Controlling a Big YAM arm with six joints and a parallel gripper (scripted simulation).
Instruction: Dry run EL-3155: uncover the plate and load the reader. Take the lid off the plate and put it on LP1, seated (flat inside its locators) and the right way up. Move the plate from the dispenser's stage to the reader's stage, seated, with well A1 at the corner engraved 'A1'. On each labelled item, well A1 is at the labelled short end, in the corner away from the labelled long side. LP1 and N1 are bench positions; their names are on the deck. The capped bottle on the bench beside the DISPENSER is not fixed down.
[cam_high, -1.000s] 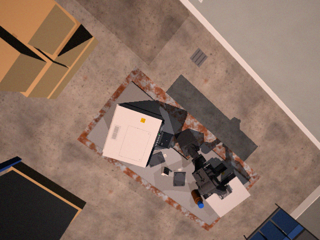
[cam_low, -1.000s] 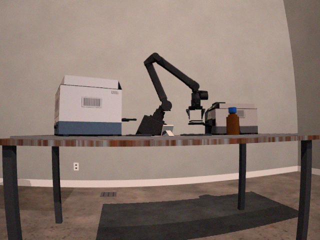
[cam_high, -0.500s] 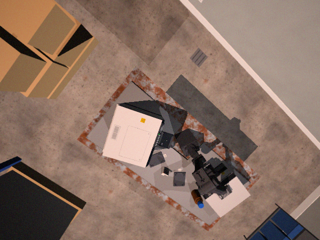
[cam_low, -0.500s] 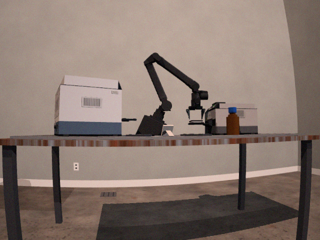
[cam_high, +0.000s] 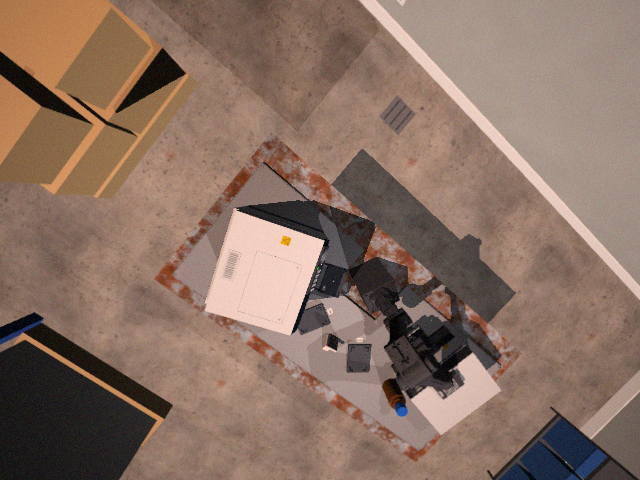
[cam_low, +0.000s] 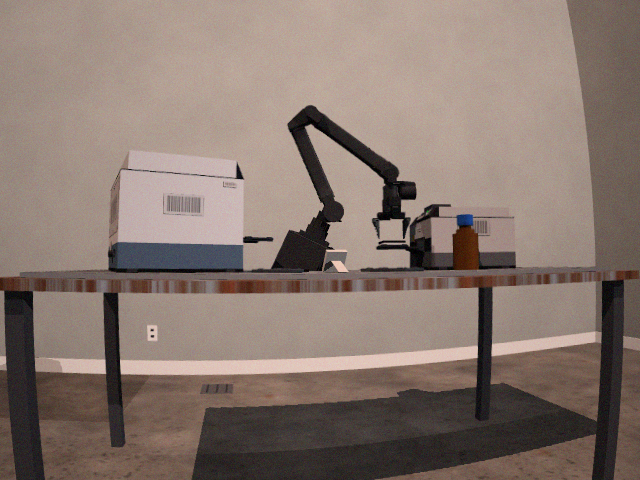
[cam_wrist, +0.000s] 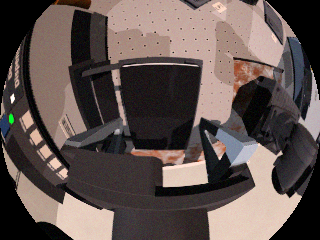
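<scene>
My gripper (cam_low: 391, 236) (cam_wrist: 161, 121) is open and empty, pointing down just above the dispenser's stage (cam_low: 397, 248). A thin dark lid (cam_low: 391, 241) (cam_wrist: 161, 100) lies on the plate there, with its dark top between and beyond the fingertips in the wrist view; the plate is mostly hidden and A1 cannot be seen. The arm covers this spot in the top view. The reader (cam_high: 266, 273) (cam_low: 175, 217) has its stage (cam_high: 332, 280) (cam_low: 258, 239) sticking out, with nothing visible on it. Two dark bench positions (cam_high: 358, 357) (cam_high: 314, 317) look empty; their names are unreadable.
The dispenser (cam_high: 460, 408) (cam_low: 488, 242) stands close beside the gripper. The amber bottle (cam_high: 392, 391) (cam_low: 465, 250) with a blue cap stands upright beside it, near the table edge. A small white stand (cam_high: 330, 342) (cam_low: 336, 258) sits between the bench positions.
</scene>
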